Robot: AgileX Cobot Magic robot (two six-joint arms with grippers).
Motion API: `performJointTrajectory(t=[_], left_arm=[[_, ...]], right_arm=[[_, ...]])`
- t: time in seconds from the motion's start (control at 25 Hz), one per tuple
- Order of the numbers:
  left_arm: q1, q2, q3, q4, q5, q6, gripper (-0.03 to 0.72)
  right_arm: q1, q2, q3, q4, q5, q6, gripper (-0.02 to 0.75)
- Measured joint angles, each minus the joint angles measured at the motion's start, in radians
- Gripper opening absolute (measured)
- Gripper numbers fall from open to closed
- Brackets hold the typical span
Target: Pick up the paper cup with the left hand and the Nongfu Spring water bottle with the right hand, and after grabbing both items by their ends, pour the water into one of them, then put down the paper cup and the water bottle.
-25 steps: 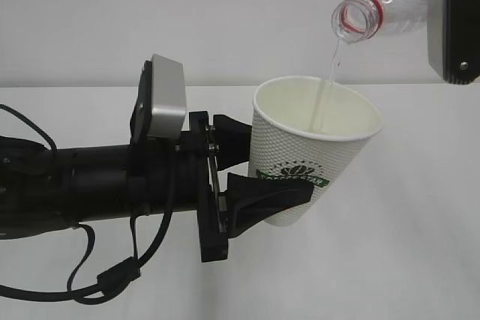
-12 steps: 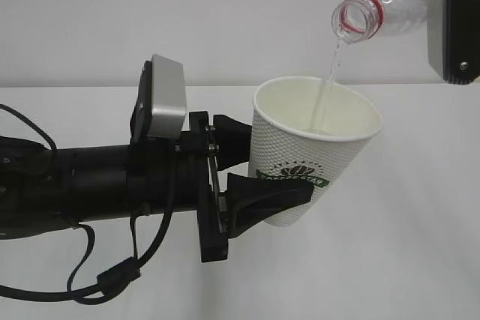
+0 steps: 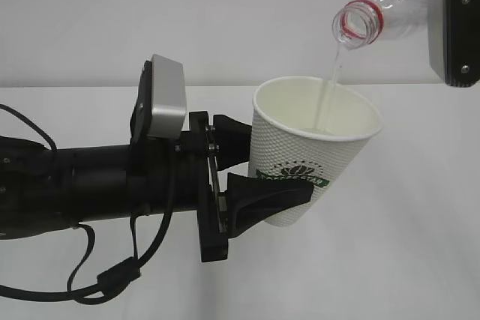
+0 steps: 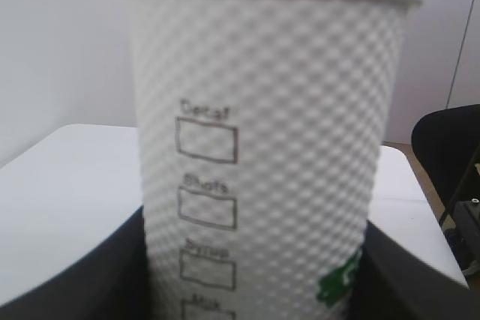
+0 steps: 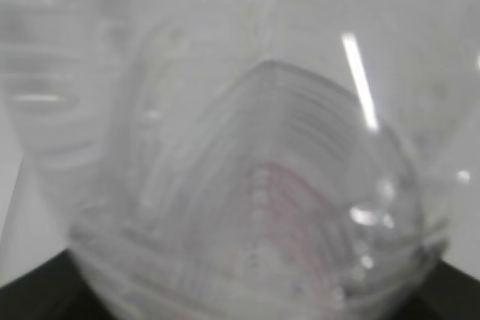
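Our left hand (image 3: 259, 177) jaws clench the white dimpled paper cup (image 3: 315, 148) above the counter (image 3: 420, 245), while our right hand (image 3: 454, 28), grasping the clear ribbed bottle (image 3: 390, 5), keeps its neck tipped down, the water (image 3: 330, 84) stream still flowing, so pouring goes on.

The exterior camera sits low, about level with the white dimpled paper cup (image 3: 311, 151), looking sideways across the white table (image 3: 420, 260) towards a pale wall. The left wrist camera looks out between the black left claw (image 3: 259, 174) fingers, so close that the cup (image 4: 262, 155) fills its frame; both views share that cup. The right wrist camera is pressed against the clear ribbed plastic bottle (image 5: 240, 155), blurred; the exterior view shows that bottle (image 3: 386, 5) too.
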Motion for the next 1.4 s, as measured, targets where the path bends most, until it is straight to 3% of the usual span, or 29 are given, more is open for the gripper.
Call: performJointTrajectory(t=[1.4], left_arm=[[0.000,0.000,0.000,0.000,0.006,0.000,0.454]], right_arm=[[0.000,0.000,0.000,-0.004,0.002,0.000,0.529]])
